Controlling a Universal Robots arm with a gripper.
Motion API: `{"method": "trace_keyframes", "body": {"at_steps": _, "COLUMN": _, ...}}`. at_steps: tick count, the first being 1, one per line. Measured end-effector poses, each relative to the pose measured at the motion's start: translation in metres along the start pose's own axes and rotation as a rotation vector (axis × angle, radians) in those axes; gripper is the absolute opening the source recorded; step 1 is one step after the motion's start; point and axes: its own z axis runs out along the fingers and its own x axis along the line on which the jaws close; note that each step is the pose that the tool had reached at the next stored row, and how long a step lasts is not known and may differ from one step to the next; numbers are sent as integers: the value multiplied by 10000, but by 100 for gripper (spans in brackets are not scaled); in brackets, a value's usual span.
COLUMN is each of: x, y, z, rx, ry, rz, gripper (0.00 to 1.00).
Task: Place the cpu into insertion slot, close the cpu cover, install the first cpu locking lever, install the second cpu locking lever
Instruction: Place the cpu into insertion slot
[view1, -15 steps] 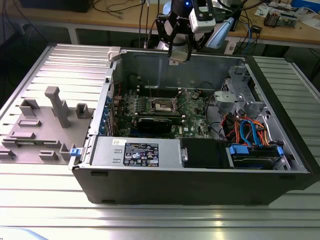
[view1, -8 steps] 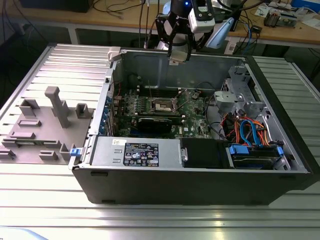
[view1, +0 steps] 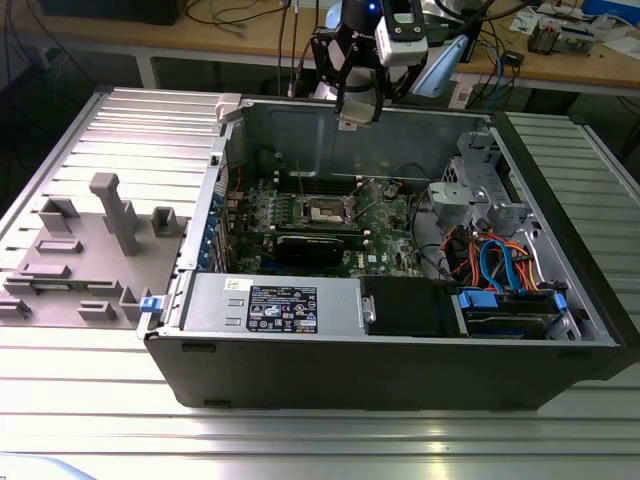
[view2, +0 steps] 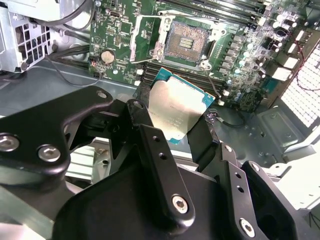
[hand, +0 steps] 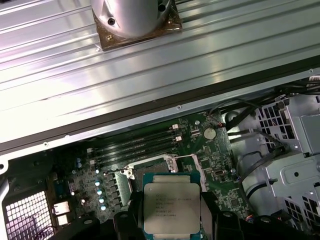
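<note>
Second wrist view is showing the cpu sitting clamped in the pincer, its pale metal face turned towards the camera and its green edge peeking out along two sides. Black fingers are pressing on two opposite edges of the chip, so the pincer is holding it and nothing else. The chip is hanging in the air, apart from the insertion slot, which is lying bare with its field of contacts exposed. The cpu cover is standing swung open just beside the slot. Green motherboard is spreading around the slot, and a round coin battery is resting on it near one edge.

At the upper middle of the exterior view the pincer is hovering over the rear wall of the open computer case. Near the middle of the frame a long black card is lying just below the slot. A grey fixture is sitting on the ridged metal surface at the exterior view's left.
</note>
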Motion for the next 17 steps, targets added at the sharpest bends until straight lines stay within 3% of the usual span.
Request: {"method": "trace_keyframes", "body": {"at_steps": 17, "x": 0, "y": 0, "z": 0, "rx": -4, "ry": -17, "rz": 185, "gripper": 54}}
